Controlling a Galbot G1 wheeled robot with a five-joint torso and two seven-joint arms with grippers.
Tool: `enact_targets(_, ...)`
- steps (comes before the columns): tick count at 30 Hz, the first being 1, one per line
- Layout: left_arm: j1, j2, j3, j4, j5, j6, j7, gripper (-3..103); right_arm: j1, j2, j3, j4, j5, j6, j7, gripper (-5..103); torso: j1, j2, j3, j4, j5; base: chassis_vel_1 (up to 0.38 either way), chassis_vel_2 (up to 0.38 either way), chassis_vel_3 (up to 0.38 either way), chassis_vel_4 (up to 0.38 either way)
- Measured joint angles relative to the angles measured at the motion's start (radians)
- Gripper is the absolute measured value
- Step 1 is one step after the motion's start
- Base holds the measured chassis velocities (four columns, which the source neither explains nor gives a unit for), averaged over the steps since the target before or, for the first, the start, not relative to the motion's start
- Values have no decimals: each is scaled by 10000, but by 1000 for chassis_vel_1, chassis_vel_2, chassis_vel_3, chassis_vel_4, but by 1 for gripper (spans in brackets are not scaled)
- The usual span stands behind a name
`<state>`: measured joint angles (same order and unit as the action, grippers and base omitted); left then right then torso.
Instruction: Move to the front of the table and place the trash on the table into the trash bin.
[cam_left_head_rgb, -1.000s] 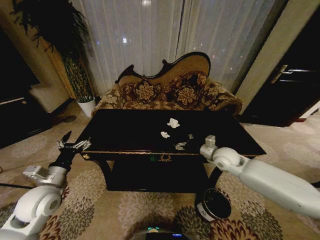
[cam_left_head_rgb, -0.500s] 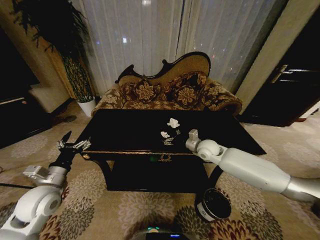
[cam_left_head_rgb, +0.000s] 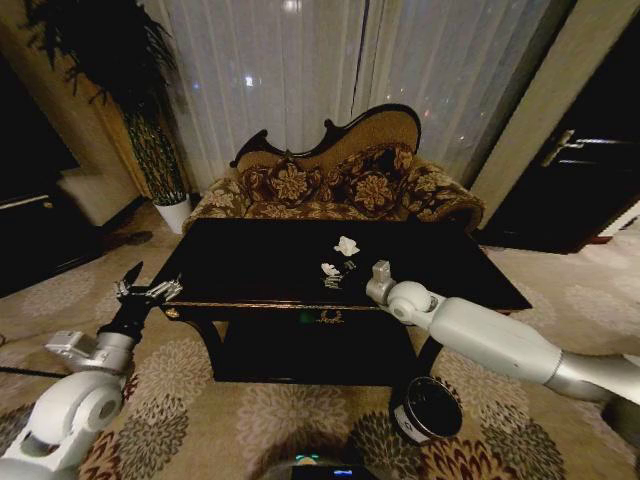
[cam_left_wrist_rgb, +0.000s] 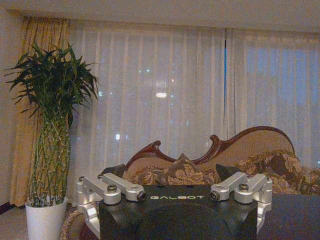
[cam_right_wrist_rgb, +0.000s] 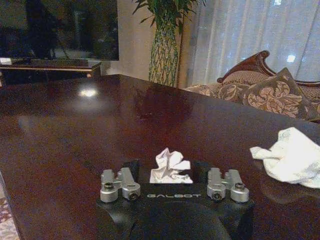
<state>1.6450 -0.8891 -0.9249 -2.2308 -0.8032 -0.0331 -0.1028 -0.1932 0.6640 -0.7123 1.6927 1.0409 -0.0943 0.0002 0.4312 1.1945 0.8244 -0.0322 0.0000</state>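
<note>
On the black table (cam_left_head_rgb: 240, 262) lie two pieces of trash. One white paper wad (cam_left_head_rgb: 347, 245) sits farther back and a smaller one (cam_left_head_rgb: 330, 269) nearer the front edge. My right gripper (cam_left_head_rgb: 336, 282) reaches in from the right and is down at the nearer wad. In the right wrist view that wad (cam_right_wrist_rgb: 170, 167) sits between the open fingers (cam_right_wrist_rgb: 120, 182), while the other wad (cam_right_wrist_rgb: 289, 159) lies off to one side. The trash bin (cam_left_head_rgb: 427, 408) stands on the carpet under my right arm. My left gripper (cam_left_head_rgb: 143, 291) hangs open beside the table's left end.
An ornate floral sofa (cam_left_head_rgb: 340, 180) stands right behind the table. A tall plant in a white pot (cam_left_head_rgb: 173, 212) is at the back left. A dark door (cam_left_head_rgb: 575, 170) is on the right. Patterned carpet (cam_left_head_rgb: 250, 415) surrounds the table.
My right arm has swung left along the table's front edge, bringing its gripper up to the nearer paper wad. The left arm and the wads have stayed put.
</note>
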Motion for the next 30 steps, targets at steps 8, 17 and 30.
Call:
enact_targets(8,0,0,0,0,0,0,0,100,-494,-157,419,190,-127,36,-14,34,0,0,0,-1,0,0,0,0,0)
enact_targets(17,0,0,0,0,0,0,0,100,-1061,-592,1152,669,-128,-23,263,3,1,-1,3,0,1,0,0,0,0)
enact_targets(30,0,0,0,0,0,0,0,100,-7395,-2581,8256,2405,-398,165,193,1,0,0,0,-6,3,0,0,0,0)
